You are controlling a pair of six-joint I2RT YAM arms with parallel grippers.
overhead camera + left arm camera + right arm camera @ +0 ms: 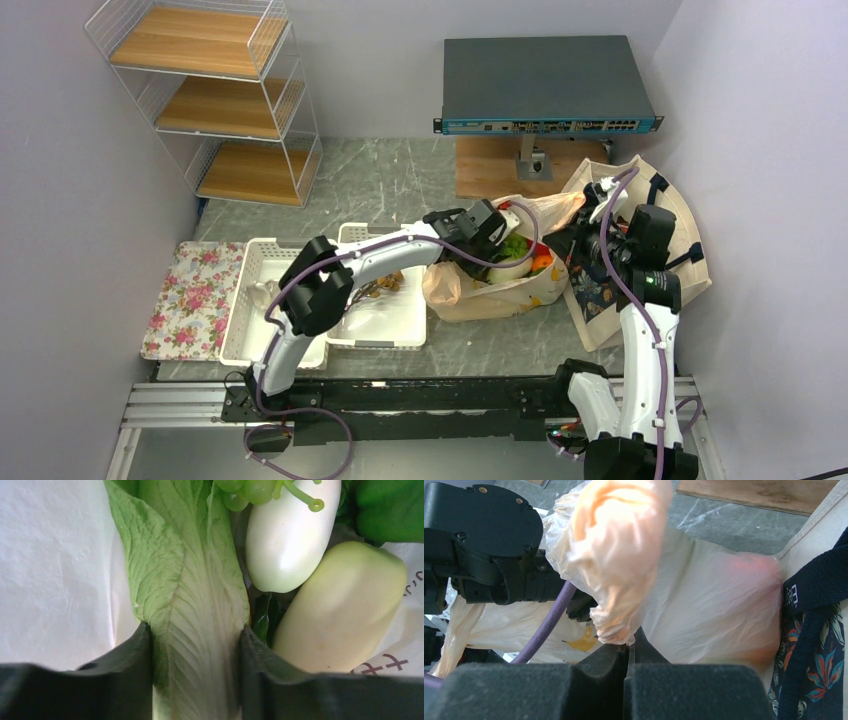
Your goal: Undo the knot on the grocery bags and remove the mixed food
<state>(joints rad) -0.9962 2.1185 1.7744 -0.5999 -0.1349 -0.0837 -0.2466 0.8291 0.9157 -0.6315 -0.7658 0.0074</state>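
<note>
The peach-beige plastic bag (470,285) lies mid-table with its mouth open; no tied knot shows. My left gripper (505,235) reaches into it. In the left wrist view my left gripper (195,630) is shut on the pale stalk of a leafy green cabbage (185,580). Two white radishes (290,535) and green grapes (250,490) lie beside it. My right gripper (631,642) is shut on a bunched flap of the plastic bag (624,555) and holds it up at the bag's right side (590,215). The cream tote (650,200) with its navy strap (814,585) lies under the right arm.
Two white bins (265,300) stand left of the bag; the nearer one holds brown nuts (385,285). A floral tray (195,295) lies further left. A wire shelf (215,95) stands at the back left, and a network switch (545,85) at the back.
</note>
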